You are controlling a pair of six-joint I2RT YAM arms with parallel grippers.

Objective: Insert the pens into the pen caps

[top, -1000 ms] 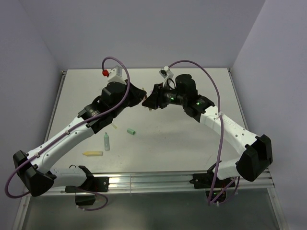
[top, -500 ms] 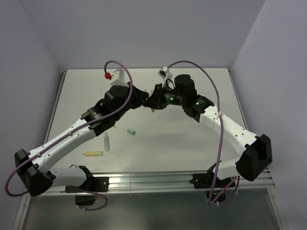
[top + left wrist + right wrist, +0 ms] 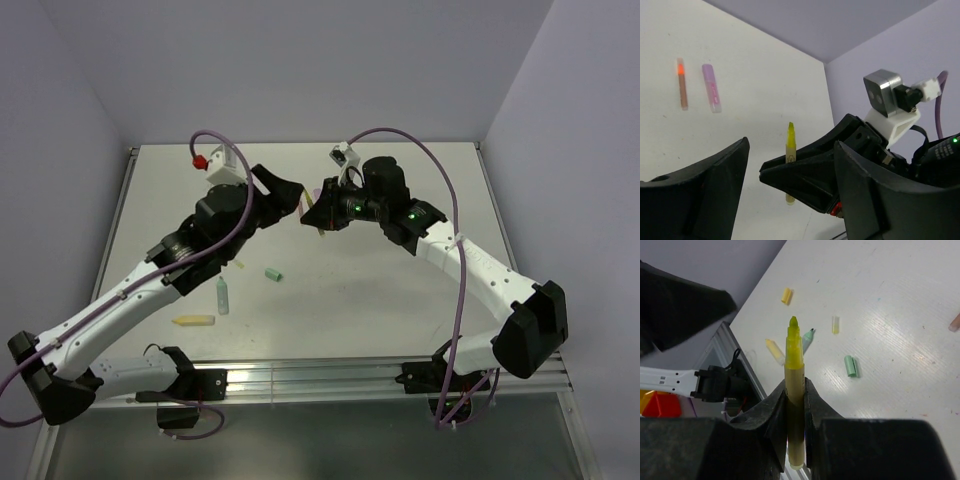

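Note:
My right gripper is shut on an olive-yellow pen, which stands upright with its yellow tip clear of the fingers. In the left wrist view the same pen shows between my left gripper's wide-open jaws, which touch nothing. From above, the left gripper faces the right gripper over the table's middle. A mint green pen, a yellow pen, a green cap and a small yellow cap lie on the table.
An orange pen and a pink pen lie side by side farther back on the table. Another yellow cap lies near the table's left edge. A metal rail runs along the front.
My left gripper has opened and drawn back to the left, off the pen. The right gripper has closed on the pen and keeps it in the same place.

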